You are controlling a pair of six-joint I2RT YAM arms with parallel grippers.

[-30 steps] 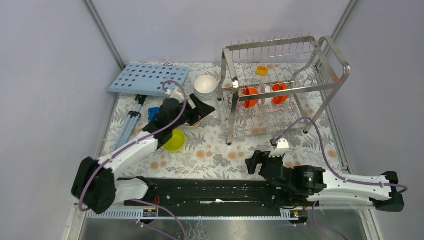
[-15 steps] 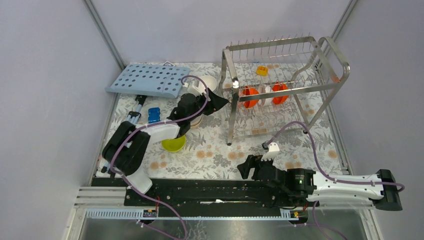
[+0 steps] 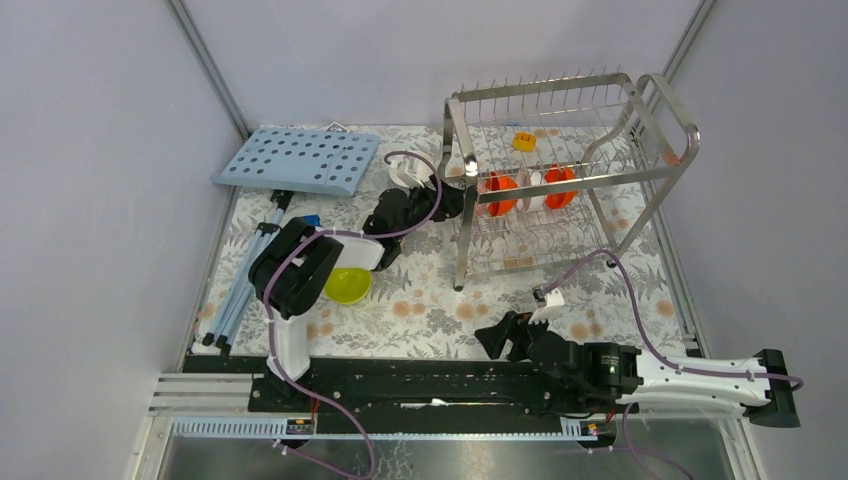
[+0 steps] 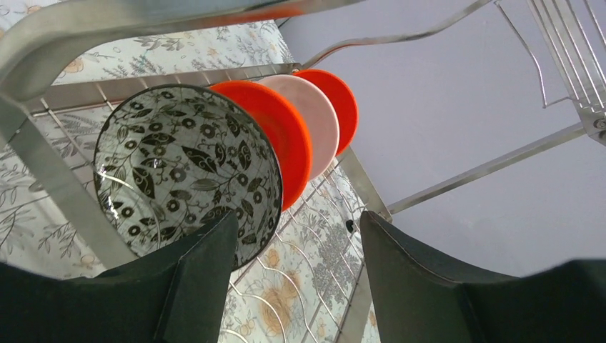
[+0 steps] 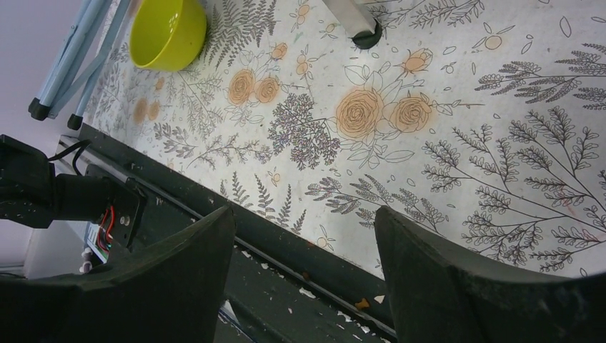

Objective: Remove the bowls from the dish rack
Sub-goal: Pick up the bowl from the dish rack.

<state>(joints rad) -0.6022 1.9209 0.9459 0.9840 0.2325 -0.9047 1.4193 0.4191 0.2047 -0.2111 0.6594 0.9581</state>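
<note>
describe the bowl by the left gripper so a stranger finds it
Find the steel rack at the far right. Bowls stand in a row inside; take the left-end bowl. It alone has a black-and-white leaf print; the others are plain orange or pale.

This was a robot test cell in a lab, not a home: plain grey panels (image 3: 100, 150) in aluminium posts (image 3: 208, 68) boxed in a floral-clothed desk (image 3: 430, 300), with a cabled left arm (image 3: 295, 270) and right arm (image 3: 650, 372) bolted to a black rail (image 3: 420, 375).
</note>
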